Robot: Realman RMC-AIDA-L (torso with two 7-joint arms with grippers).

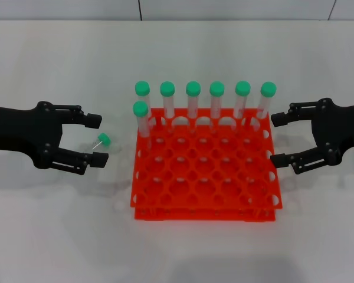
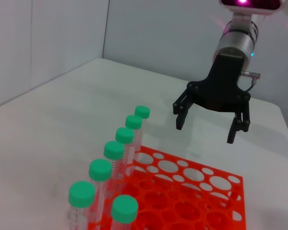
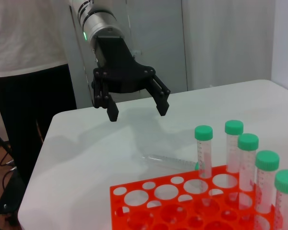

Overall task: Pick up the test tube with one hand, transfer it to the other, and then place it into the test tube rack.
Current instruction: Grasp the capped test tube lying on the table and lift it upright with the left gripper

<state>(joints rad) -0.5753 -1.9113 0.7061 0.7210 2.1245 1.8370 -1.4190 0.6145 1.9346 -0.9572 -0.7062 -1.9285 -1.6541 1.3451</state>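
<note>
The test tube (image 1: pixel 104 140) lies on the white table left of the test tube rack (image 1: pixel 203 177), green cap toward the rack. In the right wrist view the tube's clear body (image 3: pixel 165 161) lies flat, its cap mostly hidden behind a racked tube. My left gripper (image 1: pixel 97 140) is open and empty. In the head view the tube's cap shows between its fingertips; the right wrist view shows this gripper (image 3: pixel 137 112) hovering above the table, apart from the tube. My right gripper (image 1: pixel 277 140) is open and empty at the rack's right side; it also shows in the left wrist view (image 2: pixel 206 132).
Several green-capped tubes (image 1: pixel 193 97) stand upright along the rack's far row, with one more (image 1: pixel 141 118) in the second row at the left. The rack (image 2: pixel 192 196) has many free holes. A person stands behind the table's left end (image 3: pixel 29 72).
</note>
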